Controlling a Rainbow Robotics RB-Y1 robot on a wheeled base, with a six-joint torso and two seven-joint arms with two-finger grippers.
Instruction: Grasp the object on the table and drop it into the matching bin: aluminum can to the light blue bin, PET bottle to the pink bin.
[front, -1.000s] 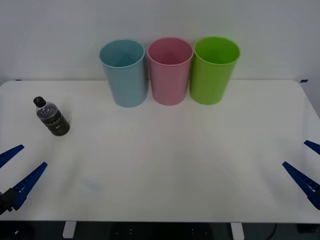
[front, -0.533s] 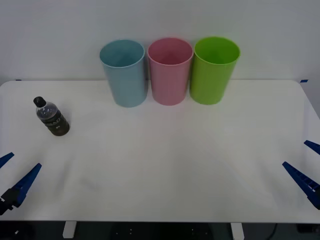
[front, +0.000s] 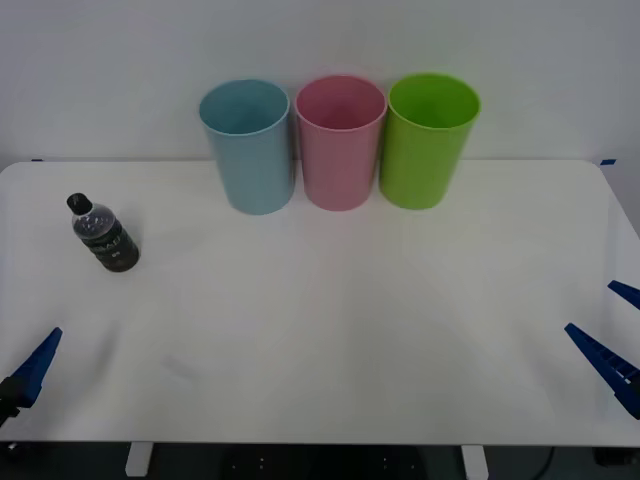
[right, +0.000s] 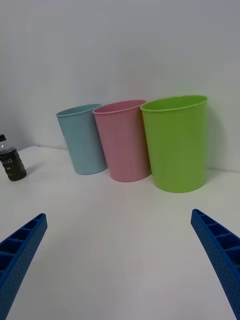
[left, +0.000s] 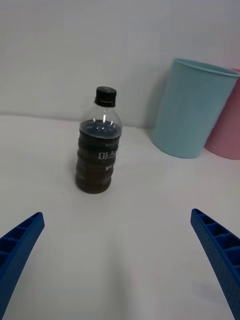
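The PET bottle (front: 105, 240), small and clear with a black cap and dark label, stands upright on the white table (front: 330, 320) at the far left. In the left wrist view the bottle (left: 98, 150) is straight ahead of my left gripper (left: 117, 214), which is open with nothing between its fingers. One blue finger (front: 38, 365) of that gripper shows at the table's front left corner, well short of the bottle. The light blue bin (front: 248, 150) and the pink bin (front: 340, 145) stand side by side at the back. My right gripper (front: 590, 307) hangs open at the front right edge.
A lime green bin (front: 430, 145) stands right of the pink one, touching or nearly touching it. A white wall rises behind the bins. The right wrist view shows all three bins (right: 125, 142) ahead and the bottle (right: 11, 162) far off.
My left gripper has slid to the left and toward the front corner, so one of its fingers has left the front view. The bottle and the right arm have not moved.
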